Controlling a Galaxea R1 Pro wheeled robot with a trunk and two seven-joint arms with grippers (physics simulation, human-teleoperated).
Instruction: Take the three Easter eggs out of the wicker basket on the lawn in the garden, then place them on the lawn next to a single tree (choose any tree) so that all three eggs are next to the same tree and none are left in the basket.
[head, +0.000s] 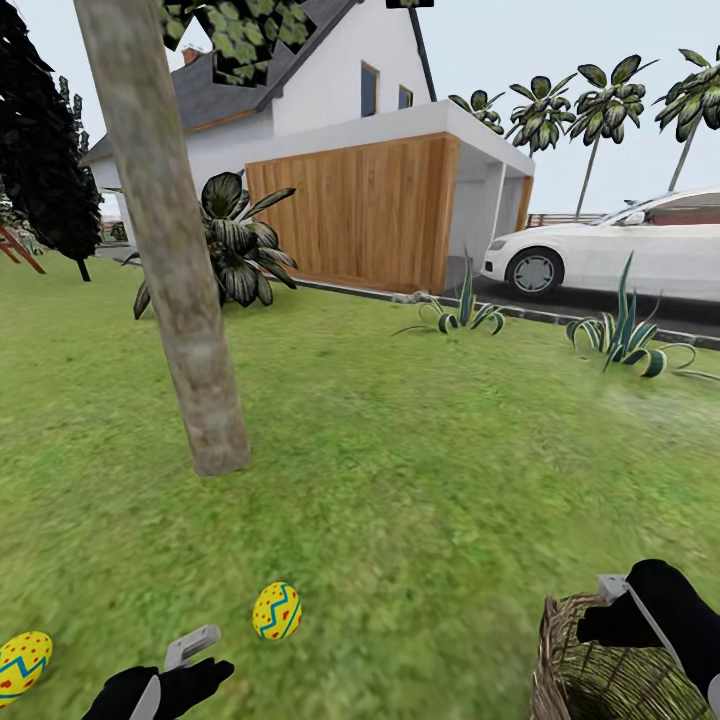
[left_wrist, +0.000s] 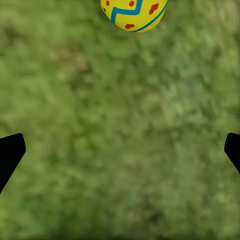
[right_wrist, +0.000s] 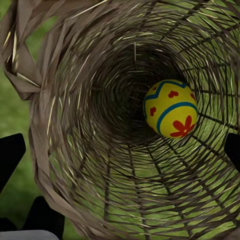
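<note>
I see the lawn (head: 420, 470) wide and green in front of me, with a white house (head: 340, 110) and a white car (head: 620, 245) behind it. One tree (head: 170, 250) stands on the grass at my left, its thick trunk leaning a little. The wicker basket (head: 570, 665) is at my lower right, cut off by the head view's edge; in the right wrist view I look straight into its mouth.

I count three Easter eggs. Two lie on the grass well in front of the tree's foot: one egg (head: 277, 611) stands almost upright, its long axis tilted a little, and the other egg (head: 22, 665) lies more on its side at the far left edge. The third egg (right_wrist: 171, 108) is inside the basket, against its wall.

My left pincer (head: 190, 650) is released and empty over the grass, just beside the upright egg. My right pincer (head: 615, 600) is above the basket rim, released, holding nothing.
</note>
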